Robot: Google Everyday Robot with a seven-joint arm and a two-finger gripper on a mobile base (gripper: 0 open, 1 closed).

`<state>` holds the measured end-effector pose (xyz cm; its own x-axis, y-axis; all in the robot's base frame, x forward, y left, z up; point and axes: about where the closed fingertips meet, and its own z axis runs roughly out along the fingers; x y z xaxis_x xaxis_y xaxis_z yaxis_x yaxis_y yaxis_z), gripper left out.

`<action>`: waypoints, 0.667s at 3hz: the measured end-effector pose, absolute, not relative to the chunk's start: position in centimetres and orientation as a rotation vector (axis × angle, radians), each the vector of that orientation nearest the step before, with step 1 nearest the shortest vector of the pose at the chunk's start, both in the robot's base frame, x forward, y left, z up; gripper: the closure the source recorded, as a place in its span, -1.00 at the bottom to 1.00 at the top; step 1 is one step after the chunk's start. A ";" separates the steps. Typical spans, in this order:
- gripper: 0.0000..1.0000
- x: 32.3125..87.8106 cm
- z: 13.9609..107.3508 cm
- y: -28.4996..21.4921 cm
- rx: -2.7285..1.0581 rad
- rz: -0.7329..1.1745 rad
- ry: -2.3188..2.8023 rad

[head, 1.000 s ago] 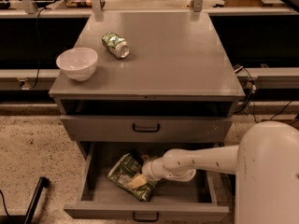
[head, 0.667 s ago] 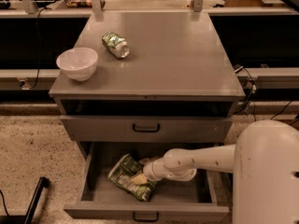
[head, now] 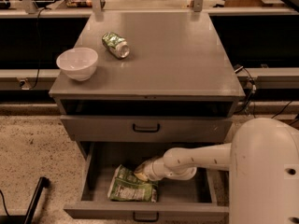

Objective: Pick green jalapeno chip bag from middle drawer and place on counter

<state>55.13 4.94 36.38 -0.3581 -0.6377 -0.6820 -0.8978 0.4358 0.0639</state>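
Lying flatter now than a moment ago, green jalapeno chip bag [head: 132, 188] on the left floor of the open middle drawer [head: 196, 210]. At bag's far right corner, gripper [head: 141, 173]; cannot tell whether gripping. Up on counter [head: 177, 55], white bowl [head: 77, 63] and can [head: 116, 45].

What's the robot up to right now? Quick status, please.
Claw down in the open drawer, at the top edge of the chip bag. Bag lying on the drawer floor. Bowl and can on the left of the counter.
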 end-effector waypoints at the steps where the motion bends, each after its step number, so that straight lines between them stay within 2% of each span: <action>1: 1.00 55.1 37.2 5.1 -1.289 0.581 2.069; 2: 1.00 55.0 38.5 5.1 -1.266 0.591 2.016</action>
<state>54.96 5.09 38.54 -0.3001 -0.5983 -0.7429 -0.9048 0.4252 0.0231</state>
